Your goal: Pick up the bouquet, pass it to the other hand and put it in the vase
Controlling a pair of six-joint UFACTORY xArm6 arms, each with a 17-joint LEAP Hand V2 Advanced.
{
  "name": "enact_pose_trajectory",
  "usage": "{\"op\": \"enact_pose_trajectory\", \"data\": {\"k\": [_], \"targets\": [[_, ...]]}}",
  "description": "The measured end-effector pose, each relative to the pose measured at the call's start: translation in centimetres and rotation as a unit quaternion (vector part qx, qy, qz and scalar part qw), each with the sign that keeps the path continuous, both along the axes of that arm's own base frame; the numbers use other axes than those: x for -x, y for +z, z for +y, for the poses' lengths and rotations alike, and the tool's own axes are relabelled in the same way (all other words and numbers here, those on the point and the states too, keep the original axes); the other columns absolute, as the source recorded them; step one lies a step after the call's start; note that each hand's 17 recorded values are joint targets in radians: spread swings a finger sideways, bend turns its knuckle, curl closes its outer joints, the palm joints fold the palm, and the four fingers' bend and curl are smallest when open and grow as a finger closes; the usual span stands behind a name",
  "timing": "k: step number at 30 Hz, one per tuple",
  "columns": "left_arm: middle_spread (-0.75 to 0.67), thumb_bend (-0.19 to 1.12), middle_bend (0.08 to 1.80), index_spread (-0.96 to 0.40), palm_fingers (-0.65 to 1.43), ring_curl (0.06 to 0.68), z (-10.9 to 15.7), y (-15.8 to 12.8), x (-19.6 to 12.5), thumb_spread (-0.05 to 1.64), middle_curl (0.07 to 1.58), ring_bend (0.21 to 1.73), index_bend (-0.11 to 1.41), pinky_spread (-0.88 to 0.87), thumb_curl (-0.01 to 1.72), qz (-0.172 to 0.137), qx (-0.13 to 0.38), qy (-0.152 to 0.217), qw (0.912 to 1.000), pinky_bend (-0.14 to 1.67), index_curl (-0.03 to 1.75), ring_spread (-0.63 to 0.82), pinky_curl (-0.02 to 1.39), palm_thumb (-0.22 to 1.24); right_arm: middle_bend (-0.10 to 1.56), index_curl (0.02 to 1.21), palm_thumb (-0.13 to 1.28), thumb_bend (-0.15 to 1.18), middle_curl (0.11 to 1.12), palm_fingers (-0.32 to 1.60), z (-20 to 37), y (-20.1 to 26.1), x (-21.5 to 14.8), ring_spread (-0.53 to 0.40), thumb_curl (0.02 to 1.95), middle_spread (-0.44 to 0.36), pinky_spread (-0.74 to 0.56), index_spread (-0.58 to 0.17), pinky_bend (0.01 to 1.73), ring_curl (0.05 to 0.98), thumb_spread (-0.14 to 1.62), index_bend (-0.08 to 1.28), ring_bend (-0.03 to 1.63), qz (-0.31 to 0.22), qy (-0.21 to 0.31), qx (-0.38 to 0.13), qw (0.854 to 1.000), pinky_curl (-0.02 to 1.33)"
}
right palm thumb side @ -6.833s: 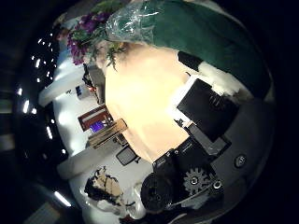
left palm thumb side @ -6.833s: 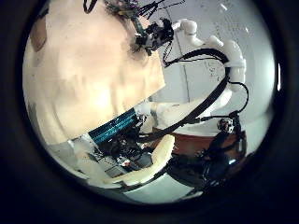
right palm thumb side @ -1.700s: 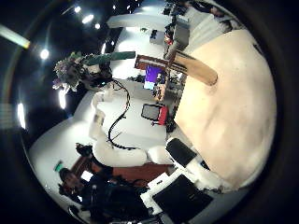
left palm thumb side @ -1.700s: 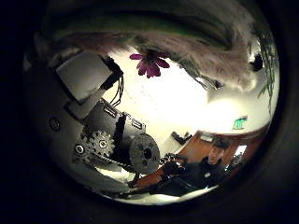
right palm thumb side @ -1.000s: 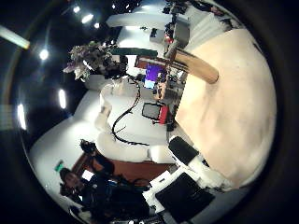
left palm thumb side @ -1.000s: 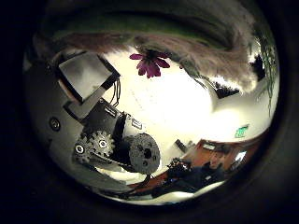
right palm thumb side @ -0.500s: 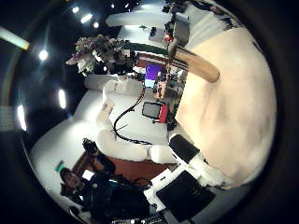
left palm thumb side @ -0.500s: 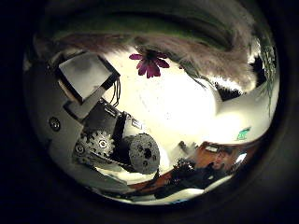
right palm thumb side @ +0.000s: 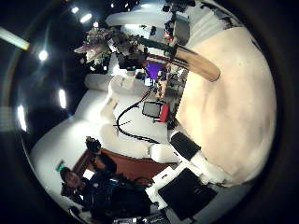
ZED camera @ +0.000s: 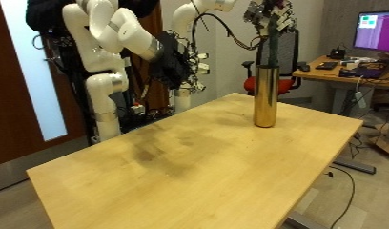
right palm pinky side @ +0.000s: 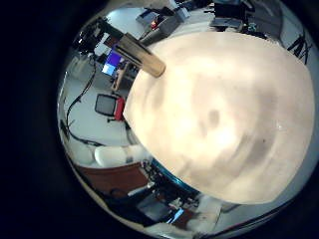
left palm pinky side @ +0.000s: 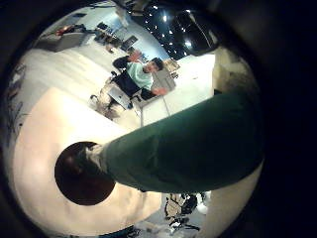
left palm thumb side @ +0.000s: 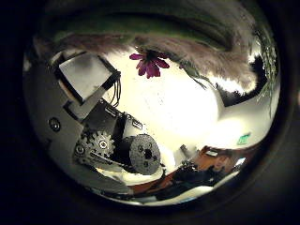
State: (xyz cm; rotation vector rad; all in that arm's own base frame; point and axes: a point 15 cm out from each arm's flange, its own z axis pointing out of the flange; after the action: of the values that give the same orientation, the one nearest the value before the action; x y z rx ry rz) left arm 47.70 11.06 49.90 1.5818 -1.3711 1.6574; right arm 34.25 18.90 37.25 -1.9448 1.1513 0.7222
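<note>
In the outside view my left hand (ZED camera: 272, 13) is shut on the bouquet (ZED camera: 274, 38), holding its flowers up and its dark green wrap down. The wrap's lower end is at the mouth of the tall gold vase (ZED camera: 264, 95), which stands on the table's far side. The left little finger side palm view shows the green wrap (left palm pinky side: 188, 144) reaching the vase's dark round mouth (left palm pinky side: 84, 174). A purple flower (left palm thumb side: 148, 64) shows close to the palm. My right hand (ZED camera: 175, 62) hangs open over the table's back edge, away from the vase, holding nothing. From it the bouquet (right palm thumb side: 103, 42) and vase (right palm thumb side: 192, 63) show far off.
The light wooden table (ZED camera: 182, 162) carries only the vase. A desk with a monitor (ZED camera: 378, 31) and a red chair stands behind the vase, beyond the table's far edge.
My left hand has carried the bouquet sideways until it is over the vase. The right hand has let go of the bouquet and moved away.
</note>
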Motion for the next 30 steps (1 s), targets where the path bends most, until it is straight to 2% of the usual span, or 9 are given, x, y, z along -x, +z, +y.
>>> {"op": "enact_pose_trajectory", "data": {"k": [6, 9, 14, 15, 16, 17, 21, 23, 30], "targets": [[-0.55, -0.06, 0.98, -0.4, 0.82, 0.63, 0.0, -1.4, 0.0, 0.38, 1.11, 1.45, 0.16, -0.62, 0.89, 0.002, -0.003, -0.008, 1.0, 1.16, 1.68, -0.42, 0.85, 0.91, 0.19, 0.27, 0.68, -0.03, 0.3, 0.06, 0.0, 0.1, 0.0, 0.221, 0.42, 0.192, 0.45, -0.299, 0.51, 0.247, 0.95, 0.17, 0.41, 0.0, 0.001, 0.0, 1.0, 0.29], [-0.56, -0.04, 0.95, -0.37, 0.74, 0.623, -0.1, -0.8, 0.2, 0.46, 1.14, 1.46, 0.17, -0.63, 0.84, -0.012, 0.003, -0.006, 0.9999, 1.2, 1.66, -0.42, 0.84, 0.88, 0.19, 0.27, 0.68, -0.03, 0.3, 0.07, 0.0, 0.0, 0.0, 0.221, 0.42, 0.188, 0.45, -0.299, 0.51, 0.247, 0.95, 0.16, 0.42, -0.001, 0.0, 0.0, 1.0, 0.29], [-0.55, -0.06, 0.91, -0.33, 0.45, 0.59, 0.1, 0.4, 1.2, 0.57, 1.14, 1.32, 0.16, -0.64, 0.76, -0.034, 0.002, 0.003, 0.9994, 1.15, 1.55, -0.45, 0.82, 0.76, 0.19, 0.27, 0.68, -0.03, 0.3, 0.07, -0.1, -0.1, 0.0, 0.221, 0.42, 0.186, 0.45, -0.298, 0.5, 0.246, 0.95, 0.17, 0.42, 0.001, -0.001, 0.0, 1.0, 0.3], [-0.5, -0.07, 0.82, -0.3, 0.19, 0.562, 0.2, 0.6, 1.4, 0.74, 1.09, 1.22, 0.14, -0.59, 0.67, -0.04, -0.001, 0.006, 0.9992, 1.03, 1.44, -0.4, 0.79, 0.64, 0.19, 0.27, 0.68, -0.03, 0.3, 0.07, -0.1, -0.2, 0.0, 0.221, 0.42, 0.186, 0.45, -0.298, 0.5, 0.246, 0.95, 0.17, 0.42, 0.002, -0.001, 0.0, 1.0, 0.3], [-0.43, -0.08, 0.69, -0.27, -0.06, 0.536, 0.3, 0.7, 1.6, 0.78, 1.04, 1.13, 0.13, -0.51, 0.64, -0.046, -0.005, 0.008, 0.9989, 0.91, 1.38, -0.31, 0.76, 0.59, 0.19, 0.27, 0.68, -0.03, 0.3, 0.07, 0.0, -0.2, 0.1, 0.221, 0.42, 0.186, 0.45, -0.298, 0.5, 0.245, 0.95, 0.17, 0.41, 0.002, 0.0, 0.0, 1.0, 0.3], [-0.27, -0.06, 0.51, -0.19, -0.22, 0.482, 0.3, 0.8, 1.8, 0.83, 0.95, 1.01, 0.13, -0.28, 0.58, -0.051, -0.007, 0.009, 0.9986, 0.72, 1.27, -0.14, 0.7, 0.54, 0.19, 0.27, 0.68, -0.03, 0.3, 0.07, 0.0, -0.2, 0.0, 0.221, 0.42, 0.186, 0.45, -0.298, 0.5, 0.245, 0.95, 0.17, 0.41, 0.002, 0.0, 0.0, 1.0, 0.3], [0.26, -0.05, 0.2, 0.09, -0.26, 0.332, 1.9, 1.6, 2.5, 0.86, 0.68, 0.76, 0.04, 0.29, 0.46, -0.069, -0.011, 0.034, 0.997, 0.48, 0.87, 0.3, 0.52, 0.44, 0.18, 0.27, 0.68, -0.03, 0.3, 0.07, 0.0, -0.1, 0.0, 0.222, 0.42, 0.186, 0.45, -0.298, 0.5, 0.245, 0.95, 0.17, 0.42, 0.001, 0.0, 0.0, 1.0, 0.3], [0.43, -0.05, 0.15, 0.18, -0.24, 0.288, 3.0, 1.9, 3.0, 0.84, 0.56, 0.68, 0.05, 0.43, 0.41, -0.074, -0.01, 0.049, 0.996, 0.41, 0.68, 0.41, 0.45, 0.38, 0.19, 0.28, 0.68, -0.03, 0.3, 0.07, 0.0, -0.1, 0.0, 0.223, 0.42, 0.186, 0.45, -0.298, 0.5, 0.244, 0.95, 0.17, 0.42, 0.0, 0.0, 0.0, 1.0, 0.3], [0.54, -0.04, 0.15, 0.21, -0.19, 0.226, 5.0, 2.7, 5.6, 0.8, 0.36, 0.54, 0.09, 0.54, 0.35, -0.087, -0.019, 0.074, 0.9933, 0.33, 0.37, 0.54, 0.37, 0.32, 0.19, 0.28, 0.68, -0.03, 0.3, 0.08, 0.1, -0.1, 0.0, 0.223, 0.42, 0.179, 0.46, -0.3, 0.49, 0.244, 0.95, 0.17, 0.42, 0.0, 0.001, 0.0, 1.0, 0.3]]}}
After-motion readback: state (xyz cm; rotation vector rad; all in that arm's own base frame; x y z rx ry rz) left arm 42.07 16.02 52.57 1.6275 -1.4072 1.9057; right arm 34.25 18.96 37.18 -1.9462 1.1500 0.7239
